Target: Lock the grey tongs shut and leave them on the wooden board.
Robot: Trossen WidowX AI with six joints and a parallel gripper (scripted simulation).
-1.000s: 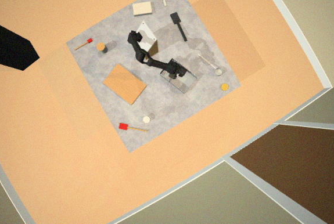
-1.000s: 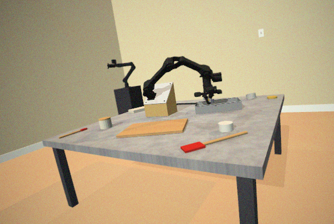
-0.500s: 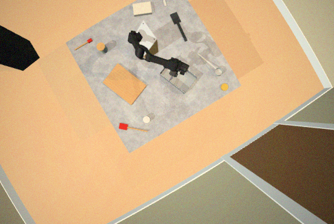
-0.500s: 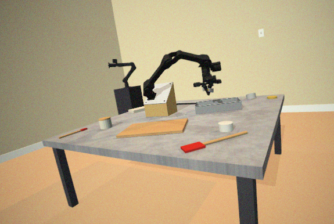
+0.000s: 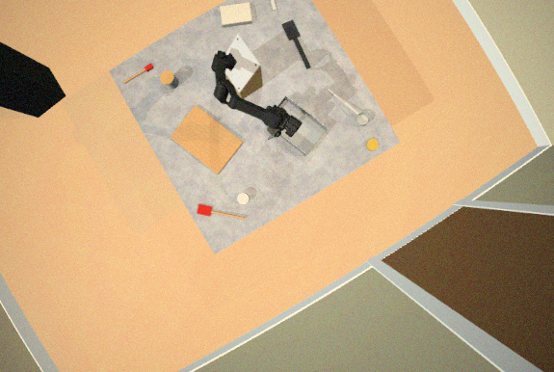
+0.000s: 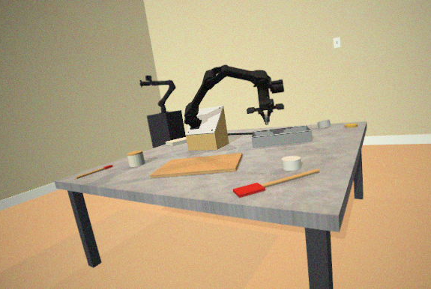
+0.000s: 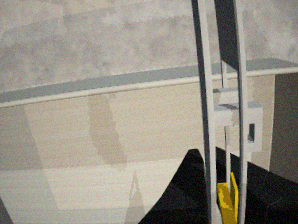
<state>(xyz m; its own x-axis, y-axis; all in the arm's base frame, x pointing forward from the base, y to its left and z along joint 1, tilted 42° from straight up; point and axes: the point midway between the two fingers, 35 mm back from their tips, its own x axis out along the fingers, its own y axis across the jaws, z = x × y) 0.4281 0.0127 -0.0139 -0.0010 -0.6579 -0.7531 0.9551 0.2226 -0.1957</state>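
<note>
My gripper (image 5: 279, 131) (image 6: 267, 121) points down, raised above the grey roasting tin (image 5: 313, 137) (image 6: 280, 140) (image 7: 100, 86). It is shut on the grey tongs (image 7: 206, 80). In the wrist view the two long arms run close together and nearly parallel, with a grey slotted bracket and a yellow part between them. Only small grey bits of the tongs show in the top and exterior views. The hinge's lock state and the far tips cannot be made out. The wooden board (image 5: 206, 140) (image 6: 198, 165) lies flat, with nothing on it.
A white-topped wedge block (image 5: 242, 60) (image 6: 220, 138) stands by the arm's base. A white round pot (image 5: 243, 198) (image 6: 291, 163) and a red spatula (image 5: 204, 210) (image 6: 249, 189) lie beyond the board. An orange-topped jar (image 5: 168, 77) (image 6: 136, 159) stands on its other side.
</note>
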